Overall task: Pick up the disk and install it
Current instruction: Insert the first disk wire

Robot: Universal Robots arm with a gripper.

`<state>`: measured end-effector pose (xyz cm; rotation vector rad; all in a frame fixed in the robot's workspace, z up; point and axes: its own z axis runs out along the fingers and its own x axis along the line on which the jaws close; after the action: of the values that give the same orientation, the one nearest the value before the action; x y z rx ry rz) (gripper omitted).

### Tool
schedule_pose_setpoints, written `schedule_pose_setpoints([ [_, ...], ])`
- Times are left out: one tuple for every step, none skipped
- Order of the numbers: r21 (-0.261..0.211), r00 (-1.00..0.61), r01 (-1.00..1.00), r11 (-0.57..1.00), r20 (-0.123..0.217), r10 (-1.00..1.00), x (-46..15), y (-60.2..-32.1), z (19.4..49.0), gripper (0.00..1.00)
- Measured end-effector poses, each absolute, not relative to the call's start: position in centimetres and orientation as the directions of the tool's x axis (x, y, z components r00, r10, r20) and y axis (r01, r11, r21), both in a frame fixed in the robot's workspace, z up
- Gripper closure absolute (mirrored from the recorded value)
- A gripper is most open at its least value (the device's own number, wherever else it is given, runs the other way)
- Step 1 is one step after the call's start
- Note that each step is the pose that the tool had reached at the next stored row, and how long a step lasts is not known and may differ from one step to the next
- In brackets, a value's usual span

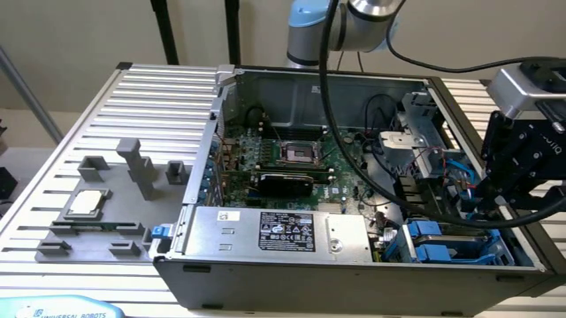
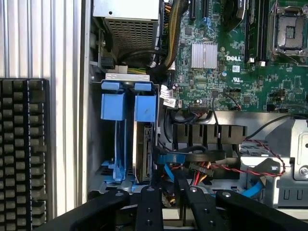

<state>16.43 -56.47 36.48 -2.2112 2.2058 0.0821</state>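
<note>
The disk (image 2: 143, 155) stands on edge in a drive bay of the open computer case (image 1: 354, 278). It is a silver-grey slab under a blue carrier handle (image 2: 145, 108). A second blue carrier (image 2: 113, 106) sits in the slot beside it. In the exterior view the blue carriers (image 1: 435, 240) lie at the case's near corner on the exterior view's right. My gripper (image 2: 170, 193) hovers just off the bay's end, its black fingers (image 2: 148, 207) a little apart with only cables behind the gap. The black gripper (image 1: 506, 195) hangs over the case's side on the exterior view's right.
The green motherboard (image 1: 283, 159), a silver power supply (image 1: 274, 232) and loose red, black and blue cables (image 2: 207, 166) crowd the case. A grey fixture plate (image 1: 97, 218) with a small square chip (image 1: 89, 202) lies on the slatted table. A black gridded object (image 2: 23, 154) lies apart from the case.
</note>
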Motion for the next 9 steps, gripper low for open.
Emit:
schedule_pose_setpoints([
  [0.025,0.002,-1.0,-0.003,-0.05,-0.999,16.3,-56.4,36.3,0.75],
  [0.025,0.002,-1.0,-0.003,-0.05,-0.999,16.2,-56.4,36.1,0.75],
  [0.025,0.002,-1.0,-0.003,-0.05,-0.999,16.0,-56.4,35.9,0.75],
  [0.025,0.002,-1.0,-0.003,-0.05,-0.999,15.8,-56.3,35.7,0.75],
  [0.025,0.002,-1.0,-0.003,-0.05,-0.999,15.7,-56.1,35.6,0.75],
  [0.025,0.002,-1.0,-0.003,-0.049,-0.999,15.5,-55.9,35.4,0.75],
  [0.025,0.002,-1.0,-0.003,-0.05,-0.999,15.4,-55.8,35.3,0.73],
  [0.025,0.002,-1.0,-0.003,-0.05,-0.999,15.4,-55.6,35.2,0.67],
  [0.025,0.002,-1.0,-0.003,-0.05,-0.999,15.3,-55.5,35.2,0.67],
])
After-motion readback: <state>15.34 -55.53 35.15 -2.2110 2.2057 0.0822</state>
